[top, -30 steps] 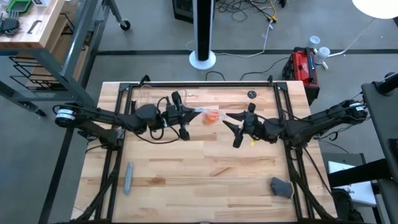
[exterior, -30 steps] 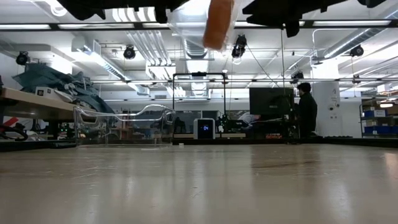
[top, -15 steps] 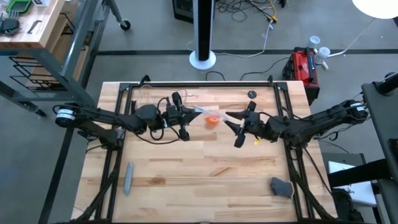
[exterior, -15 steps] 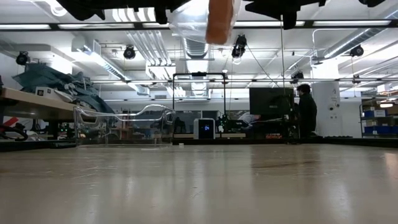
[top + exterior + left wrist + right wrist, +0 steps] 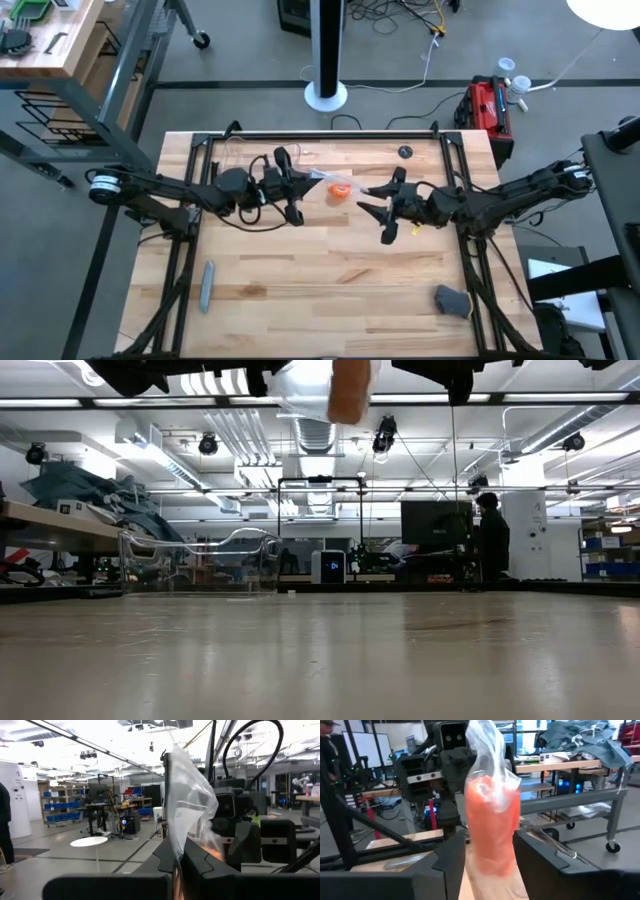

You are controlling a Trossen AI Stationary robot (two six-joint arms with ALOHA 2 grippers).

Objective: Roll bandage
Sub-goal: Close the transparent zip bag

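Grey bar (image 5: 206, 285) lies on the near-left part of the wooden table (image 5: 320, 290). A dark grey crumpled object (image 5: 452, 300) sits at the near-right corner, against the frame rail.

Left gripper (image 5: 297, 185) is raised over the table's far-middle area. Its fingers (image 5: 200, 867) are pinched together on the tail of a clear plastic wrap (image 5: 192, 802); in the left wrist view the film rises from between them with almost no gap.

The bandage (image 5: 340, 190), a small stubby orange roll, hangs inside that wrap just right of the left gripper, clear of the table surface; in the low view it shows only at the upper edge (image 5: 350, 388), with the wrap (image 5: 300, 385) around it.

Right gripper (image 5: 383, 208) faces it from the right, near but apart in the high view. Its fingers (image 5: 447, 865) are spread wide. In the right wrist view the wrapped bandage (image 5: 491, 832) appears between them; whether it actually reaches in between the fingers or hangs just beyond them cannot be told from this angle. No contact seen.

Small dark round object (image 5: 404, 152) lies near the table's far edge. Beyond the table: white pedestal base (image 5: 326, 97) on the floor, red case (image 5: 487, 105) at far right. A person (image 5: 491, 540) stands in the room behind, by a monitor.
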